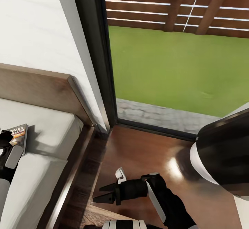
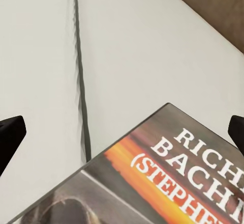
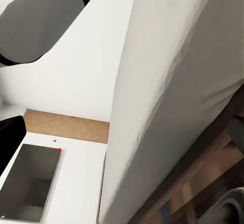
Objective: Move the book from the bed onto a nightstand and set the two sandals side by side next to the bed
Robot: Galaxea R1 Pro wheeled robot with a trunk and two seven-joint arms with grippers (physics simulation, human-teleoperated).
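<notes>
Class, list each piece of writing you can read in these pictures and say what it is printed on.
"RICH" / "BACH", cut off at the picture's edge: white, on the book cover.
"(STEPHE", cut off: white, on the cover's orange band.
"HARD" / "MAN": same book, head view, partly hidden.
Small orange line below it: too blurred to read.

Light: bright, even daylight through the window (image 1: 166, 66).
Glare: soft white sheen on the nightstand (image 1: 148, 159) top, near the right gripper's (image 1: 103, 192) wrist.
Shadows: faint, beside the book (image 1: 19, 135).
Sharpness: head view slightly soft; book lettering in the left wrist view sharp.
</notes>
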